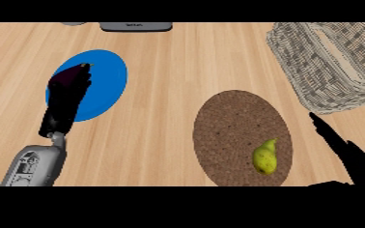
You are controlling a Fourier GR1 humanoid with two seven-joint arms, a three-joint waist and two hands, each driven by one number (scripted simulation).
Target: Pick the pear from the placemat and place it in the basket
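Note:
A yellow-green pear (266, 156) lies on the lower right part of a round brown woven placemat (231, 125). My right hand (345, 153) shows at the lower right edge, open with straight fingers pointing up and left. It is to the right of the pear and apart from it. The wicker basket (318, 63) stands at the upper right, beyond the placemat. My left hand (63, 107) rests at the left over a blue plate, fingers curled, holding a dark purple eggplant.
The blue plate (107, 82) lies at the left with a dark purple eggplant (73, 77) on it, partly covered by my left hand. A grey appliance (135, 26) sits at the counter's far edge. Bare wood lies between plate and placemat.

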